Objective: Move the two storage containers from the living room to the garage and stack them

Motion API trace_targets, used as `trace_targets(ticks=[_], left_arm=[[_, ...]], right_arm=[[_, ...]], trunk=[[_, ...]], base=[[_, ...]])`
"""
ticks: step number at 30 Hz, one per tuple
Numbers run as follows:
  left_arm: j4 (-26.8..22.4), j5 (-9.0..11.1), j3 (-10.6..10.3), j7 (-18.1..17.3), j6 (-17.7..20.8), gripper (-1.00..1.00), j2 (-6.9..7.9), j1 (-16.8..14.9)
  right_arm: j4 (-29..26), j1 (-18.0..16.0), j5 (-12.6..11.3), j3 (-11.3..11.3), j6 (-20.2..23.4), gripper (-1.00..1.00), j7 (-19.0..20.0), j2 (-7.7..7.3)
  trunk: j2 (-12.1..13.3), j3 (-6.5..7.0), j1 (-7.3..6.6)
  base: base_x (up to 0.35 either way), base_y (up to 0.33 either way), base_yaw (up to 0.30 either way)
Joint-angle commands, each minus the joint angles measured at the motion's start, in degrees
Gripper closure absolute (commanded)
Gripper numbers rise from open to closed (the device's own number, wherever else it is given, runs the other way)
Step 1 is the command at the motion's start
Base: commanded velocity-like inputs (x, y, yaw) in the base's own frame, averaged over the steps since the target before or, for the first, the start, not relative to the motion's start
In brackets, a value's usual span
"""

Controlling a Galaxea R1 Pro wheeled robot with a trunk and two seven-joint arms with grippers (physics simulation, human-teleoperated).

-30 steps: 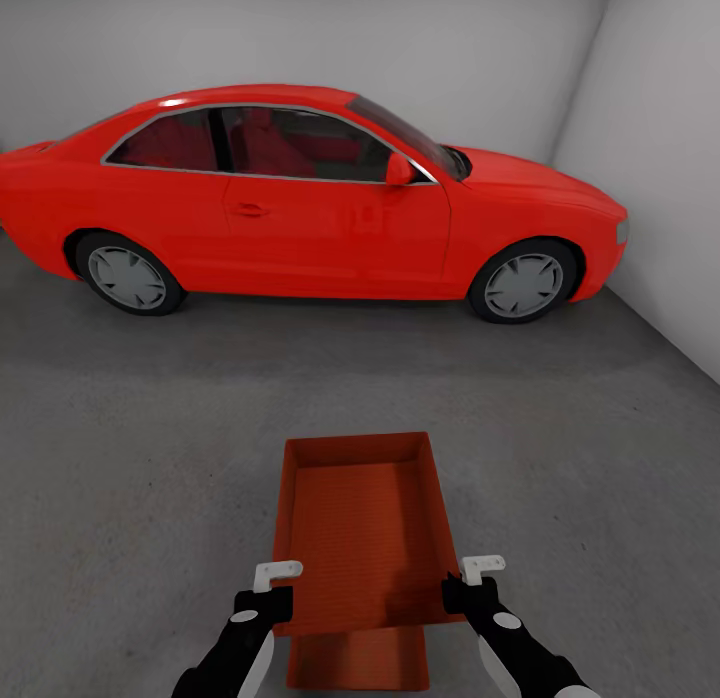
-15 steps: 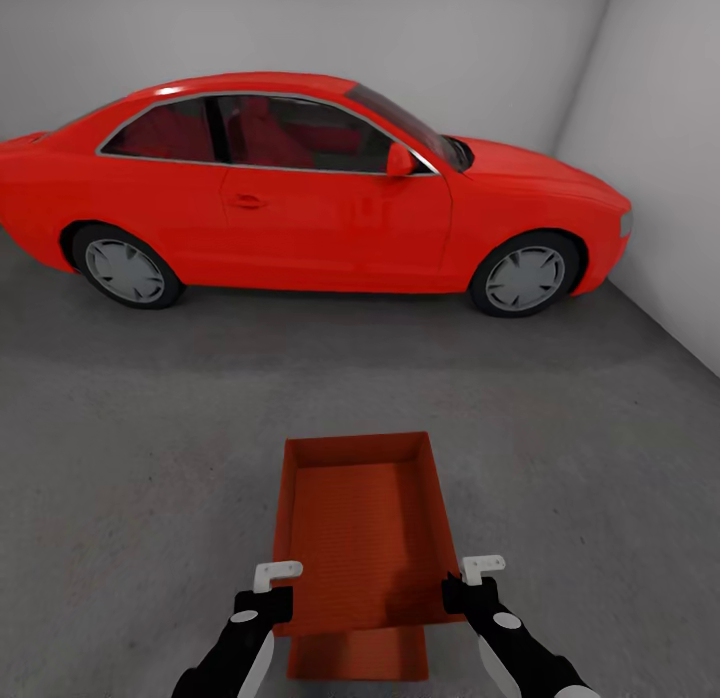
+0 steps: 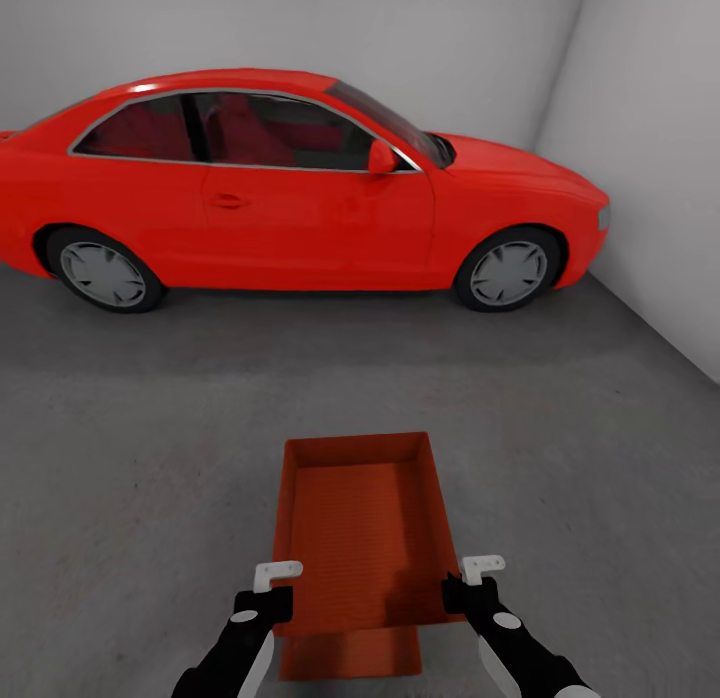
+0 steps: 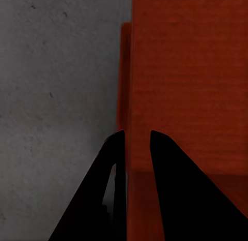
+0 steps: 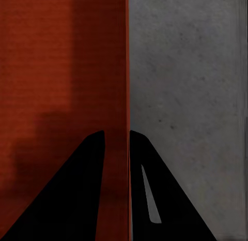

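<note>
The upper bin point(image 3: 362, 523) hangs low over the grey floor point(image 3: 150, 458), carried between the two arms with its long axis pointing away toward the red car point(image 3: 290, 188). The left gripper point(image 3: 275, 590) is clamped on the bin's left wall near the close end, and the right gripper point(image 3: 472, 584) is clamped on the right wall opposite it, so the bin stretches forward from both claws. Just beneath the near end, a second bin point(image 3: 350, 654) peeks out as a strip of the same rust-red, lying on the concrete slightly left of the one above; whether the two touch I cannot tell. From the head camera the grippers read only as white tips and dark wrists at the bin's edges. The wrist cameras settle the grip: on the left, the thin wall point(image 4: 127, 96) runs straight down between the dark fingers point(image 4: 175, 189), with the bin's ribbed bottom on one side and mottled floor point(image 4: 57, 96) on the other. The right wrist camera shows the same thing mirrored, the wall edge point(image 5: 127, 70) pinched between its fingers point(image 5: 77, 199), red interior to one side and concrete point(image 5: 191, 86) to the other. The car stands side-on well beyond the bins, nose toward the white wall point(image 3: 650, 128) on the right, which only the head camera takes in.
</note>
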Motion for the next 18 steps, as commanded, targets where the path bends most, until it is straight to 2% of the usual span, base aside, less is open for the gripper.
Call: trace_targets(ticks=[1, 7, 14, 18], left_arm=[[-0.9, -0.7, 0.2, 0.1, 0.4, 1.0, -0.06, 0.0], [-1.0, -0.7, 0.2, 0.1, 0.4, 1.0, -0.06, 0.0], [-0.9, -0.7, 0.2, 0.1, 0.4, 1.0, -0.06, 0.0], [-0.9, -0.7, 0.2, 0.1, 0.4, 1.0, -0.06, 0.0]], right_arm=[[0.2, -0.1, -1.0, 0.9, -0.2, 1.0, 0.4, -0.2], [0.2, -0.1, -0.9, 0.9, -0.2, 1.0, 0.4, -0.2], [0.2, -0.1, -0.9, 0.9, -0.2, 1.0, 0.4, -0.2], [0.2, -0.1, -0.9, 0.9, -0.2, 1.0, 0.4, -0.2]], trunk=[[-0.1, -0.1, 0.03], [-0.1, -0.1, 0.03], [-0.1, -0.1, 0.03], [-0.1, -0.1, 0.03]], base=[[0.0, 0.0, -0.288], [0.0, 0.0, -0.222], [-0.002, 0.003, -0.022], [-0.092, 0.155, -0.001]])
